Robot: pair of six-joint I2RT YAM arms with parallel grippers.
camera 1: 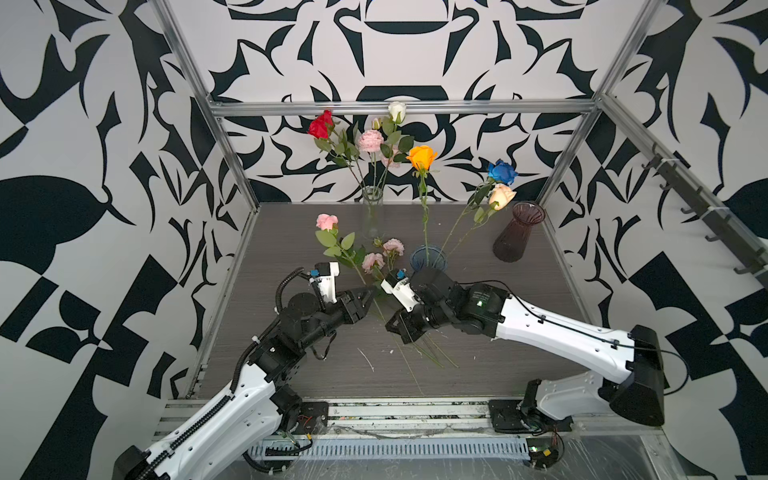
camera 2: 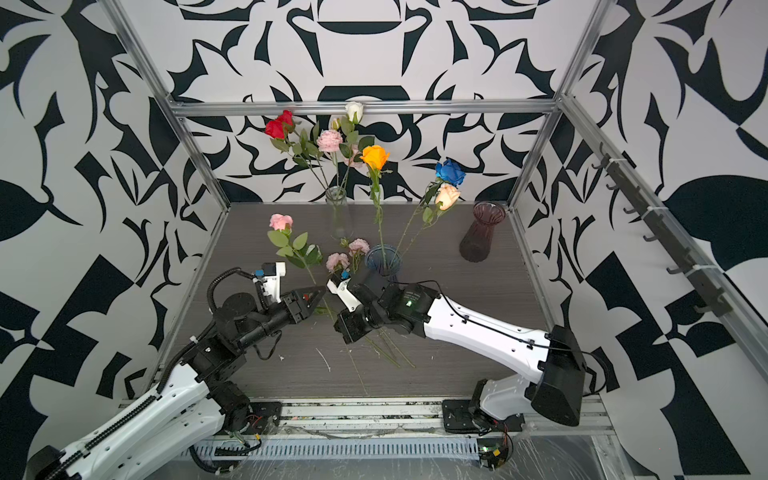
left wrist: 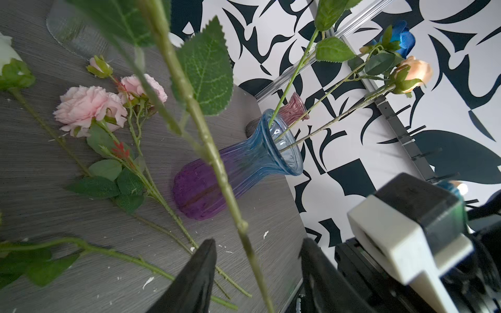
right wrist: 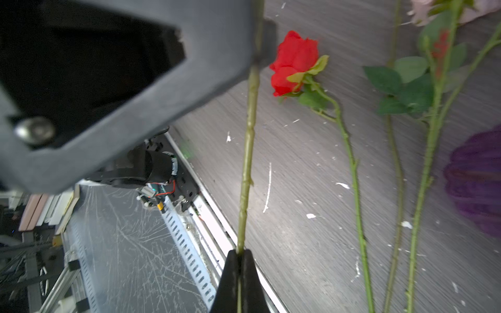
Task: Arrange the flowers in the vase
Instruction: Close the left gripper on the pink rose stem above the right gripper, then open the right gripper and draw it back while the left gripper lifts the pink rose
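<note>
Stem (right wrist: 248, 151) pinched by right fingers (right wrist: 230, 281): wrist cam only, prob. hidden overhead.

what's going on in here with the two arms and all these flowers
The right gripper is shut on the stem of a pink rose, and the left gripper stands open around the same stem. The clear vase and the blue vase already hold flowers; the dark vase is empty. Loose on the table lie ruffled pink blooms and a red rose.
</note>
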